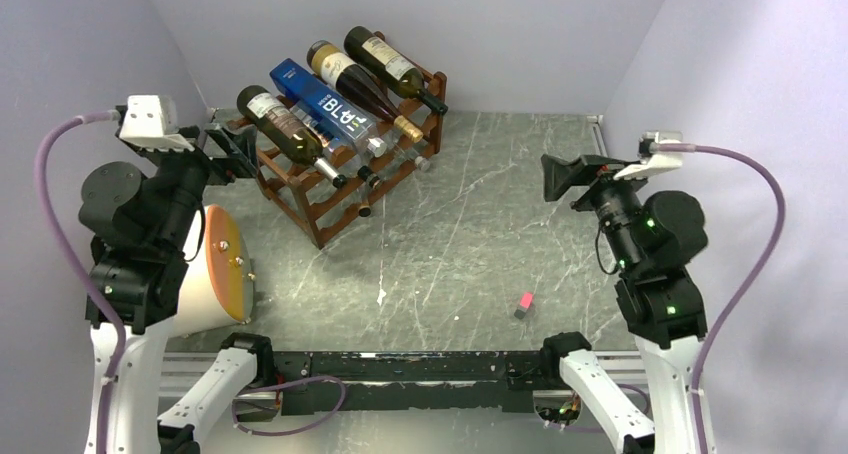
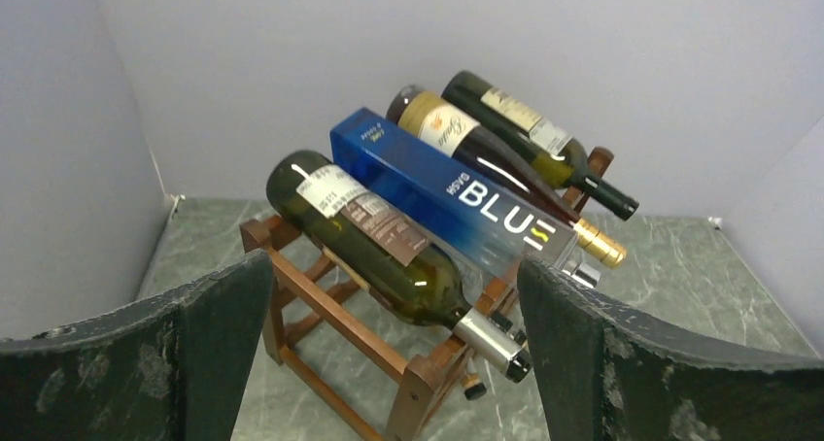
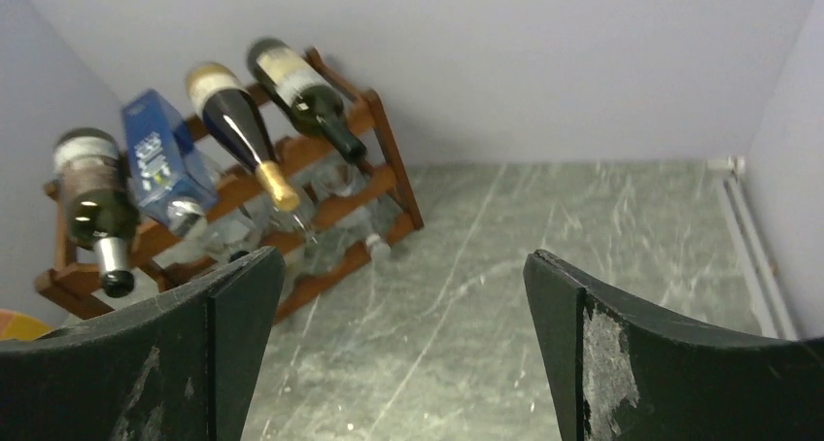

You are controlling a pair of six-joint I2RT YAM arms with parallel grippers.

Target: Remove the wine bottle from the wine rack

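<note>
The reddish-brown wine rack (image 1: 290, 199) stands at the far left of the table. Its top tier holds a green bottle with a silver cap (image 1: 285, 126), a blue square bottle (image 1: 325, 109), a dark bottle with a gold cap (image 1: 355, 82) and another green bottle (image 1: 392, 66). My left gripper (image 1: 225, 144) is open and empty, just left of the rack. In the left wrist view the silver-capped bottle (image 2: 379, 252) lies ahead between the open fingers of the left gripper (image 2: 395, 266), apart from them. My right gripper (image 1: 560, 179) is open and empty, far right of the rack (image 3: 389, 159).
A round orange-and-white object (image 1: 215, 269) sits by the left arm. A small pink block (image 1: 524, 303) lies on the grey marbled table near the right arm. Clear bottles lie in the rack's lower tier (image 3: 335, 184). Lilac walls close in behind and at both sides.
</note>
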